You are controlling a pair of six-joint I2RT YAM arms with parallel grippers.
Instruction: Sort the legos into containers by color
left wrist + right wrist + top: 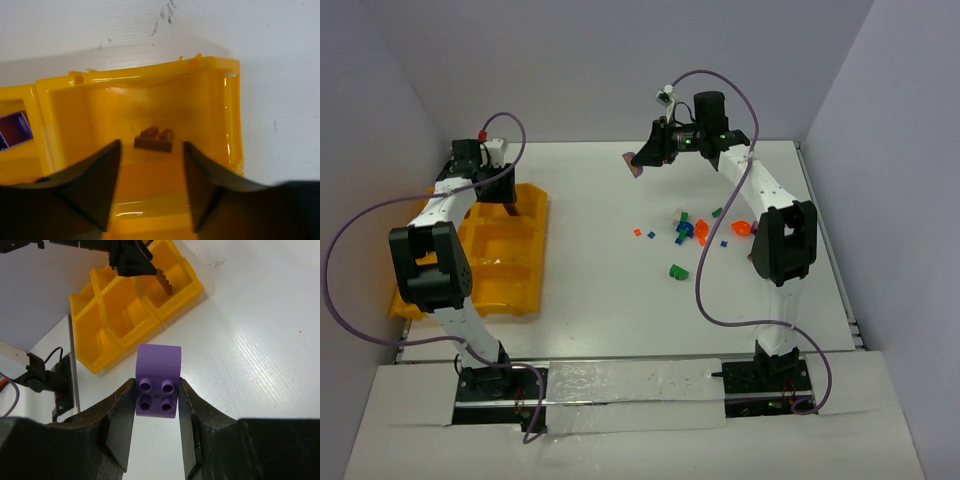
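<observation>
My right gripper (640, 163) is shut on a purple lego (157, 390) with four studs and holds it in the air above the far middle of the table (610, 200). Its jaws press the brick's two sides in the right wrist view (156, 385). My left gripper (507, 200) hangs open and empty (151, 150) over the far right bin of the yellow-orange tray (525, 285). A dark orange-brown lego (155, 139) is dropping from it into that bin. A purple piece (15, 129) lies in the bin to its left. The loose legos (695, 230) lie scattered right of centre.
Among the loose pieces are a green one (678, 270), an orange-red one (742, 228) and blue ones (705, 231), close to the right arm's elbow (782, 240). The tray (120, 315) and the left gripper's fingers (162, 277) show in the right wrist view.
</observation>
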